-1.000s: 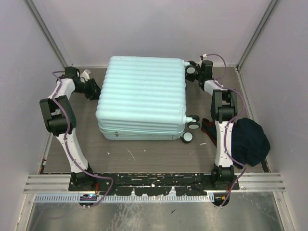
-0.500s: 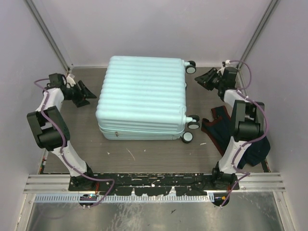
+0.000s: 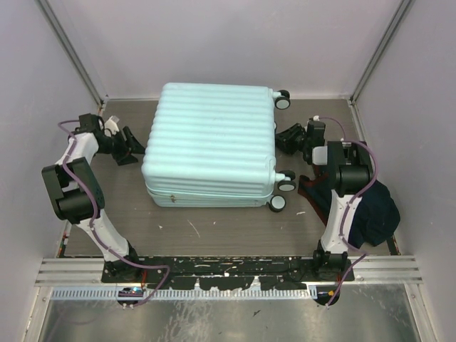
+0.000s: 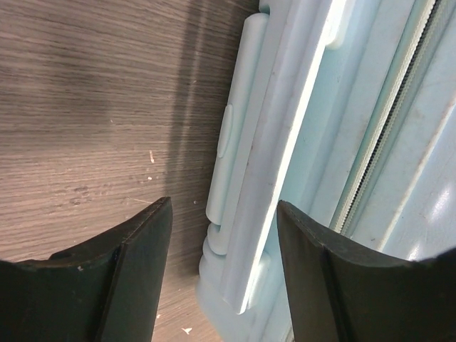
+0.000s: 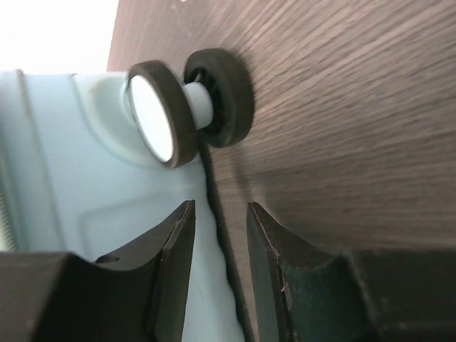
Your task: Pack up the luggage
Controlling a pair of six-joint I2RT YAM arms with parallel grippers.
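The shut luggage (image 3: 210,142) hides its inside, a dark garment (image 3: 377,214) lies half behind the right arm (image 3: 333,214), and the left hand (image 3: 135,146) and right hand (image 3: 283,138) gape empty beside its shell.

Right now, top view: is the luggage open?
No, the luggage lies flat with its ribbed shell closed and none of its inside showing.
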